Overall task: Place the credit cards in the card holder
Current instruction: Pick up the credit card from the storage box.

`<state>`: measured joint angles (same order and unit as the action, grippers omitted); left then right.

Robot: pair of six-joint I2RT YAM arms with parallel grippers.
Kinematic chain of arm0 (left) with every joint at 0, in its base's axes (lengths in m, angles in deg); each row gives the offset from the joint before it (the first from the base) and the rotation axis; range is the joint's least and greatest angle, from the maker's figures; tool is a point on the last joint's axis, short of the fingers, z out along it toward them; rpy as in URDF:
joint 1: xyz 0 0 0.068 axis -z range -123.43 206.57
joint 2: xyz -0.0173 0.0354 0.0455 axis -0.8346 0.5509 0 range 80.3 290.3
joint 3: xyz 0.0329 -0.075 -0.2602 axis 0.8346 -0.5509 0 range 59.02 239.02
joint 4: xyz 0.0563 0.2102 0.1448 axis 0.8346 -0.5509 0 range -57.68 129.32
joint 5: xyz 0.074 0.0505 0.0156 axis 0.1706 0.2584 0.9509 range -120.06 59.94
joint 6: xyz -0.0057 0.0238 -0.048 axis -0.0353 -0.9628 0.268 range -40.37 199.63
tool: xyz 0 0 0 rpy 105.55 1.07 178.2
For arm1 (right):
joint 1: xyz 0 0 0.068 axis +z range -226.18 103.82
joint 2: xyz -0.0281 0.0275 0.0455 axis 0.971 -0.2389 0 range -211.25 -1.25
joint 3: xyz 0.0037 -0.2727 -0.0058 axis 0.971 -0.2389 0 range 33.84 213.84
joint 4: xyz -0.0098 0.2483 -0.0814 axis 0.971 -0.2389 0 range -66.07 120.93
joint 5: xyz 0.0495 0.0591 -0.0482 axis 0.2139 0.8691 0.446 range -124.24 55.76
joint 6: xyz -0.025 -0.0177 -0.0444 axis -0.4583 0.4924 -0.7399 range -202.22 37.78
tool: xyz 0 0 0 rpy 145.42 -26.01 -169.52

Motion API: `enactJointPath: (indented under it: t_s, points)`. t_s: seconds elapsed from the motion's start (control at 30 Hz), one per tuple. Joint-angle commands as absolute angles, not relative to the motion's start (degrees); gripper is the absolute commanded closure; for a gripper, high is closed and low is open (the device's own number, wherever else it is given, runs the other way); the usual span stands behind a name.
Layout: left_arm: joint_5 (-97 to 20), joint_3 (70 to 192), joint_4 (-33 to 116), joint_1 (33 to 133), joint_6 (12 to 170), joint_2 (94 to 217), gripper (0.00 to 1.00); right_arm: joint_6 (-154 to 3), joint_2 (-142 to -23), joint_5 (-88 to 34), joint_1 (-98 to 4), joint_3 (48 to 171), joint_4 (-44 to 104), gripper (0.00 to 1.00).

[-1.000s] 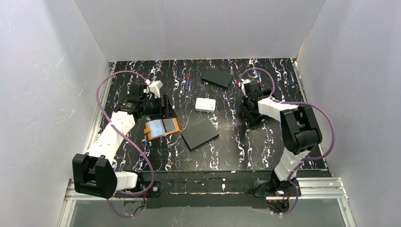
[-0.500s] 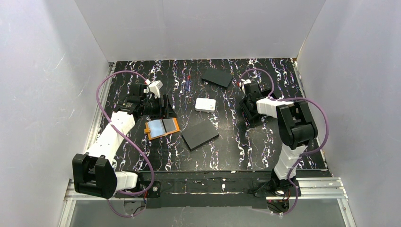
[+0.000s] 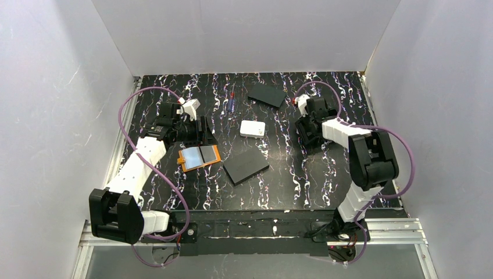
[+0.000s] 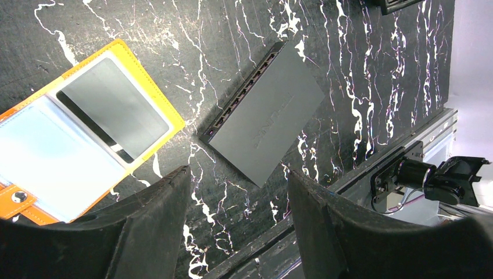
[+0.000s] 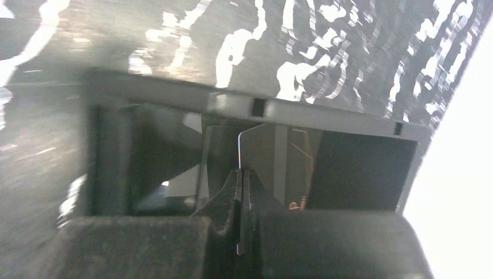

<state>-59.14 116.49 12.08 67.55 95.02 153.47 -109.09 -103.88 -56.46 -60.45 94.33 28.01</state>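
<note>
The orange card holder (image 3: 199,157) lies open on the table, pale blue-grey inside, with a dark card (image 4: 113,107) in one pocket. My left gripper (image 3: 203,132) hovers just behind it, open and empty; in the left wrist view the card holder (image 4: 75,133) lies left of the gripper (image 4: 238,180). My right gripper (image 3: 307,132) is at the right, reaching into a black open box (image 5: 256,107). In the right wrist view the right gripper (image 5: 239,174) is shut on a thin credit card (image 5: 239,154) seen edge-on. More cards (image 5: 285,163) stand beside it.
A flat black box (image 3: 246,166) lies right of the card holder, and another black box (image 3: 267,94) sits at the back. Mid-table are a small white box (image 3: 253,128) and a pen-like item (image 3: 232,100). White walls enclose the table.
My right gripper has closed on the card, and its arm has shifted slightly. The left arm and the card holder have not moved.
</note>
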Motion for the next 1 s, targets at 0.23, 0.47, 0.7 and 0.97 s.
enactJointPath:
  t_s: [0.23, 0.47, 0.7, 0.97]
  points:
    - [-60.93, 115.69, 12.23, 67.46, 95.14, 153.79, 0.4, -107.67, -90.42, -28.47, -59.63, 86.64, 22.45, 0.99]
    - [-62.35, 115.42, 12.81, 67.47, 95.72, 154.15, 0.4, -100.54, -87.74, -40.55, -59.72, 85.4, 24.56, 0.99]
    - [-62.44, 115.11, 13.17, 67.46, 95.89, 153.94, 0.4, -93.74, -88.07, -42.33, -59.78, 94.23, 17.1, 0.99]
    - [-64.2, 114.63, 14.25, 67.45, 96.53, 154.81, 0.4, -92.13, -82.83, -46.2, -59.74, 95.11, 16.8, 0.99]
